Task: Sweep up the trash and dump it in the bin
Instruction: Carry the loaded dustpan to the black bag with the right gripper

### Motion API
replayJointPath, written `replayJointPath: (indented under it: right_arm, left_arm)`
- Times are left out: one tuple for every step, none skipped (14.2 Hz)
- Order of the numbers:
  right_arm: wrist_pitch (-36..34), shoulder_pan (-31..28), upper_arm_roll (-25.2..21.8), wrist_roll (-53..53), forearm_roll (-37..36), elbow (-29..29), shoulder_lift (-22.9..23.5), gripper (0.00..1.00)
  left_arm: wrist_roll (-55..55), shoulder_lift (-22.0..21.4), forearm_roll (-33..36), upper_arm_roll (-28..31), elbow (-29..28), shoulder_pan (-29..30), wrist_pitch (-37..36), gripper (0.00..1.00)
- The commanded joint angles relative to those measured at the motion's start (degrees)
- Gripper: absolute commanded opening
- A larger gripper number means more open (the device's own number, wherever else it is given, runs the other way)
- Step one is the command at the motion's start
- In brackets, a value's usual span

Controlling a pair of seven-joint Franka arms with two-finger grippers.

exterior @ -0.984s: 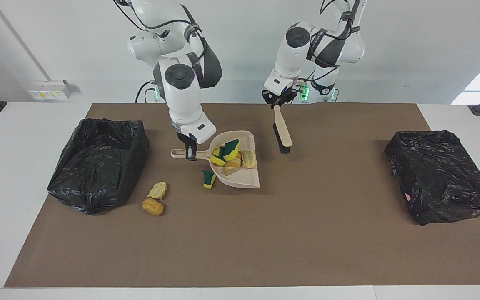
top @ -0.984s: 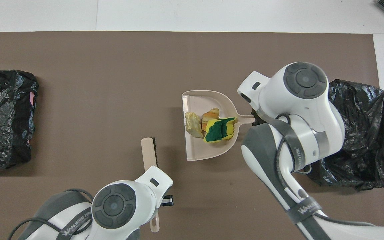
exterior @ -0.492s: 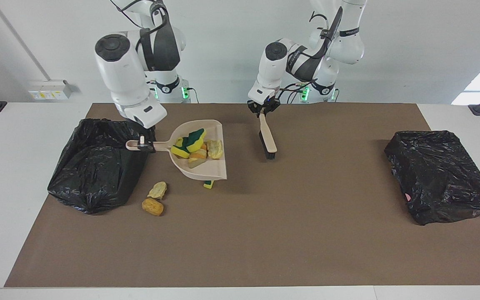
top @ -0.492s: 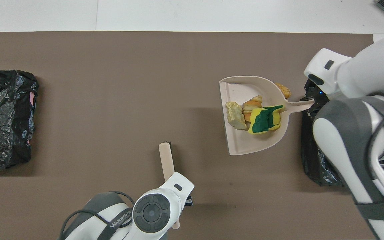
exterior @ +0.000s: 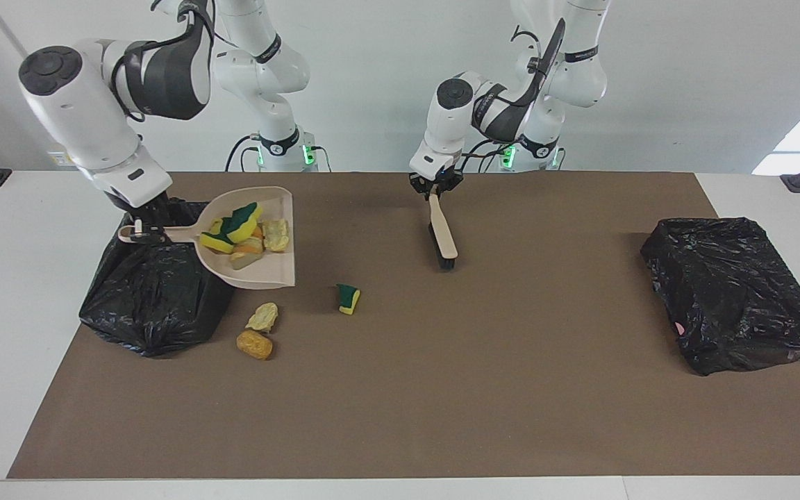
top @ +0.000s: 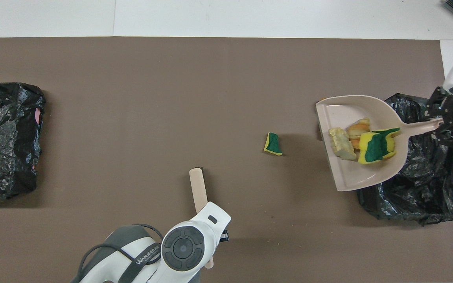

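Carried toward the right arm's end of the tabletop since a second ago, the dustpan (exterior: 251,243) now hangs with its handle over the black bin (exterior: 157,292) there, and its mouth still pokes out past the bin's rim toward the tabletop's middle. The right gripper (exterior: 142,229) has its jaws clenched on the handle's end. A heap of trash (exterior: 244,232), yellow-and-green sponge pieces, an orange lump and a pale wad, sits in the pan close to the handle.

Going near to far from the robots: the left gripper (exterior: 435,187), near the robots' edge, holds its jaws clamped on the brush (exterior: 443,236), which hangs bristles down at mid-table and waits. Farther out lies one green-faced sponge scrap (exterior: 348,298) on the mat, and farther again, beside the bin, a pale wad (exterior: 262,317) and an orange lump (exterior: 255,344).

The pan's long axis runs along the tabletop's length, handle toward the right arm's end, mouth toward the middle. I judge that tipping it now, mouth down, would spill the heap onto the mat short of the bin. The three loose scraps also risk being left unswept.
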Motion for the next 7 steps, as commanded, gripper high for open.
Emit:
replayJointPath:
  right_arm:
    - [-1.3, -4.3, 0.4, -4.7, -3.7, 0.5, -0.7, 0.00]
    - [-0.4, -5.5, 0.3, -6.1, -5.0, 0.4, -0.9, 0.00]
    - [0.6, -6.4, 0.3, -6.3, -7.4, 0.4, -1.0, 0.00]
    - [1.4, -7.4, 0.4, -6.3, -9.8, -0.1, -1.3, 0.00]
    - [1.7, -7.9, 0.3, -5.8, -11.5, -0.4, -1.6, 0.00]
    - [2.3, -8.4, 0.3, -5.7, -13.3, -1.1, -1.9, 0.00]
    - [4.2, -9.3, 0.3, -5.6, -15.0, -3.0, -3.0, 0.00]
  left_arm:
    - [-0.3, 0.4, 1.0, 0.7, 0.2, -1.3, 1.3, 0.01]
    - [-0.3, 0.6, 1.0, 0.7, 0.2, -1.3, 1.4, 0.04]
    - [-0.3, 1.2, 0.9, 0.7, 0.2, -1.3, 1.5, 0.05]
    - [-0.3, 1.3, 0.9, 0.7, 0.2, -1.3, 1.5, 0.15]
    - [-0.3, 1.4, 0.9, 0.7, 0.2, -1.3, 1.6, 0.28]
    - [-0.3, 1.3, 0.9, 0.7, 0.1, -1.3, 2.1, 0.42]
    - [-0.3, 1.4, 0.9, 0.7, 0.1, -1.3, 2.2, 0.57]
